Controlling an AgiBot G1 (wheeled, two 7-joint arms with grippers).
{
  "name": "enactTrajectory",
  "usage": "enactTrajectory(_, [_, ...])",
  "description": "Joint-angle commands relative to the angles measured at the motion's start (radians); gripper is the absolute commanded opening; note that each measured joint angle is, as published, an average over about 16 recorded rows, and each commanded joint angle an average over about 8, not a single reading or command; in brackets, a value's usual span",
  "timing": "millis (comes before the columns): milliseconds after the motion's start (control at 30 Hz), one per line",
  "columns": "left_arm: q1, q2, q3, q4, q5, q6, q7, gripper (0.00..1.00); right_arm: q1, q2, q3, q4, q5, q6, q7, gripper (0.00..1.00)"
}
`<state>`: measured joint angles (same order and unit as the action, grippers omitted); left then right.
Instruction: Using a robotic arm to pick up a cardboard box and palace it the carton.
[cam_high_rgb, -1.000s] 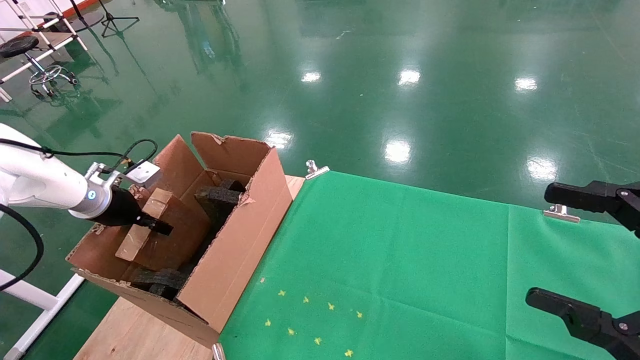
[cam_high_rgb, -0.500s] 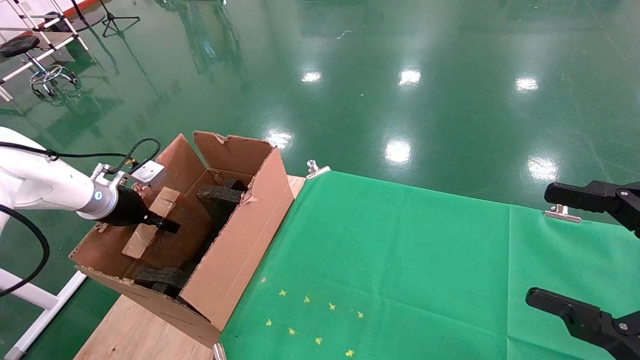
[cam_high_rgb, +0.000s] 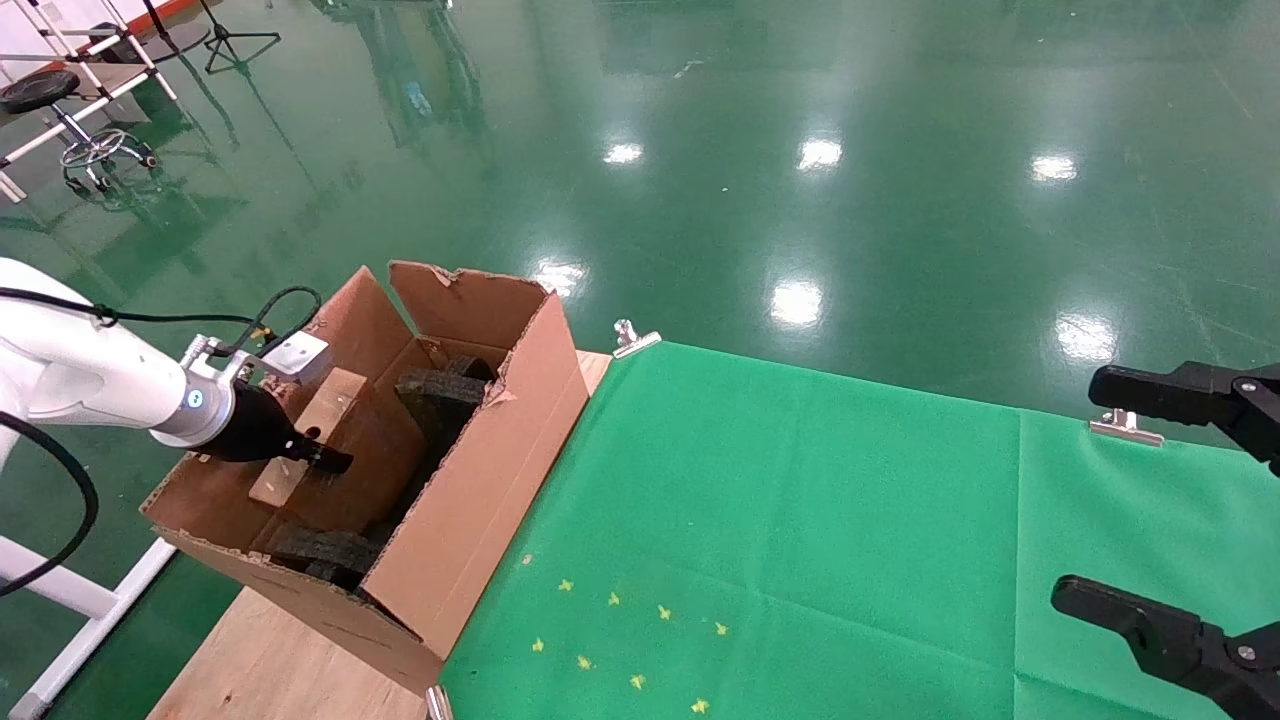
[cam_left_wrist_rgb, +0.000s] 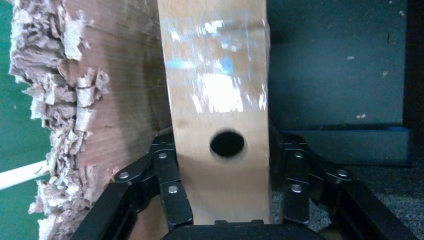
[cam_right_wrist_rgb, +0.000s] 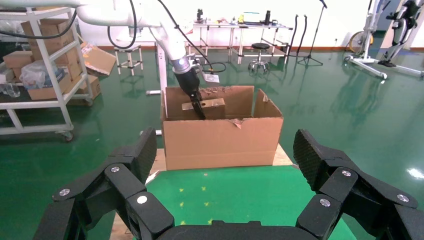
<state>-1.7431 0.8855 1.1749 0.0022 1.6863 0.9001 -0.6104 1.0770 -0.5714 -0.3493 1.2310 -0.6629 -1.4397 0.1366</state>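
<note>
Inside the carton (cam_high_rgb: 470, 480) my left gripper (cam_high_rgb: 322, 460) is letting go of the taped cardboard box (cam_high_rgb: 308, 435), lowered among the foam blocks (cam_high_rgb: 435, 395); my right gripper (cam_right_wrist_rgb: 225, 165) idles wide open

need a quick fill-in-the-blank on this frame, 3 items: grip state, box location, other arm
1. The left gripper is opening its jaws to release the small tape-wrapped brown ____ box.
2. That box is being released inside the large torn-edged brown ____.
3. The right gripper, over the green cloth, has its jaws ____ and holds nothing.

Missing words: cardboard; carton; open
</note>
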Motion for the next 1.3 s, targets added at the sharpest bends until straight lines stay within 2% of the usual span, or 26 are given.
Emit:
enactTrajectory(33, [0.0,-0.001,0.001,0.001,0.002,0.002,0.001,1.0,0.0,0.0,0.0,0.0,0.0,0.0,0.0,1.0])
enactTrajectory(233, [-0.035,0.0,0.007,-0.011,0.011,-0.032,0.003,1.0,0.0,0.0,0.0,0.0,0.0,0.0,0.0,1.0])
enactTrajectory(367, [-0.072,-0.029,-0.016,-0.061,-0.023,-0.012,0.041,1.0,0.0,0.0,0.0,0.0,0.0,0.0,0.0,1.0])
enactTrajectory(567, [-0.119,-0.141,-0.097,-0.227,-0.152,0.131,0.123,1.0,0.0,0.0,0.0,0.0,0.0,0.0,0.0,1.0])
enactTrajectory(800, [-0.135,-0.229,-0.143,-0.458,-0.255,0.325,0.077,1.0,0.0,0.0,0.0,0.0,0.0,0.0,0.0,1.0])
enactTrajectory(967, [-0.139,-0.247,-0.147,-0.541,-0.276,0.388,0.054,1.0,0.0,0.0,0.0,0.0,0.0,0.0,0.0,1.0])
enactTrajectory(1300, [-0.103,-0.24,-0.174,-0.54,-0.294,0.374,0.079,1.0,0.0,0.0,0.0,0.0,0.0,0.0,0.0,1.0])
